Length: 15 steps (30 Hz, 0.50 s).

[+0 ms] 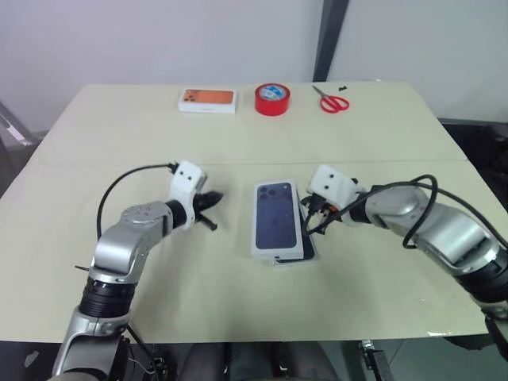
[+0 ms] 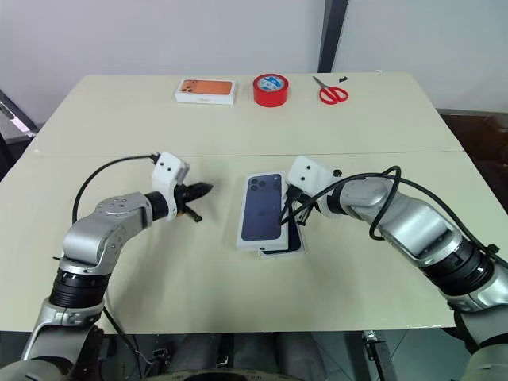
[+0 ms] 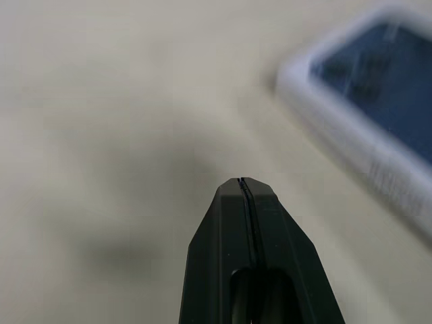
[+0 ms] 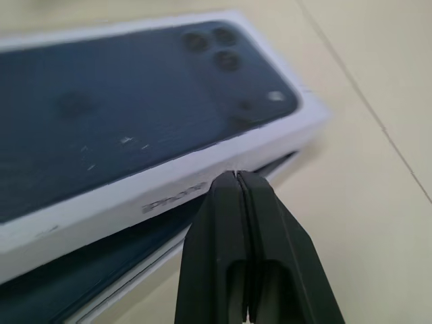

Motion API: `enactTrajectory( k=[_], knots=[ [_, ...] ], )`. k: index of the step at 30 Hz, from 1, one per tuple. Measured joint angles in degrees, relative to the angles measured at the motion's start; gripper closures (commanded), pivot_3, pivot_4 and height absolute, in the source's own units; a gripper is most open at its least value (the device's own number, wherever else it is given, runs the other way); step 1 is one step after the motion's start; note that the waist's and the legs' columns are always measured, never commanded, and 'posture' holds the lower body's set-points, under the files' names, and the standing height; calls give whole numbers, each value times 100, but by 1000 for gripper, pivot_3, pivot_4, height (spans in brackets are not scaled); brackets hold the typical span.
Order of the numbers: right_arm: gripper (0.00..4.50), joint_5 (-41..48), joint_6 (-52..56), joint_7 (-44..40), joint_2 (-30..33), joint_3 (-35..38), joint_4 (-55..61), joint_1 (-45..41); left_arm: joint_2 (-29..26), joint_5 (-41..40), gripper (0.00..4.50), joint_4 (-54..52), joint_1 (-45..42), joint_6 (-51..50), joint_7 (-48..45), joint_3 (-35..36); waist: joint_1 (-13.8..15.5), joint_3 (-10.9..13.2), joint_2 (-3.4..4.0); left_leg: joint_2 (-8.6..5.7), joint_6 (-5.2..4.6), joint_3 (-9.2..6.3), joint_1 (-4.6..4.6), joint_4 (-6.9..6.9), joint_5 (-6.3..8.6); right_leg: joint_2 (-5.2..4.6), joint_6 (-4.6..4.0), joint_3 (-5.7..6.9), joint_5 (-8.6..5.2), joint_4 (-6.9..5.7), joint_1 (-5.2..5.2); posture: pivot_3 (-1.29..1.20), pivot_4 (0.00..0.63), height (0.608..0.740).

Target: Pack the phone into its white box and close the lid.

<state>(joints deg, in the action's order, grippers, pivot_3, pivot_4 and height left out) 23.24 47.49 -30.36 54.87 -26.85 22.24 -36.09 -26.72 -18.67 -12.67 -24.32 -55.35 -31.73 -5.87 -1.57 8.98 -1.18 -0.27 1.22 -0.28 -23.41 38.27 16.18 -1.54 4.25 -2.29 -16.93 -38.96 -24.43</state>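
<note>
Surface (image 1: pixel 119 127): pale beige top, seam running across its middle | Wall (image 1: pixel 159 40): plain white, standing behind far edge | Post (image 1: pixel 329 36): dark upright rising behind surface | Floor (image 1: pixel 484 135): dark, showing at right | Light: falling evenly, shadows staying soft

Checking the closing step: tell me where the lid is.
The lid lies askew on the box, mid-table between both pincers, nearest the right pincer.
</note>
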Motion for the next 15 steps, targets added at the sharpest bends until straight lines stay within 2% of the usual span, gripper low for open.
enactTrajectory(
  k=[6, 15],
  knots=[
    [4473, -507, -58, -451, -204, -1, 74, 152, 300, -33, 4500, 9, -447, -345, -104, -661, 98, 0, 0, -1, 1, 1, -2, 1, 0, -1, 0, -1, 0, 6, 0, 0, 150, 733],
    [4473, -879, -36, -1004, 39, 419, 130, 521, 313, -469, 4500, -487, -459, -422, -703, -766, 84, 0, 0, 0, 2, 0, 0, 0, -1, 1, -1, -2, 0, 4, 0, 0, 150, 733]
  ],
)
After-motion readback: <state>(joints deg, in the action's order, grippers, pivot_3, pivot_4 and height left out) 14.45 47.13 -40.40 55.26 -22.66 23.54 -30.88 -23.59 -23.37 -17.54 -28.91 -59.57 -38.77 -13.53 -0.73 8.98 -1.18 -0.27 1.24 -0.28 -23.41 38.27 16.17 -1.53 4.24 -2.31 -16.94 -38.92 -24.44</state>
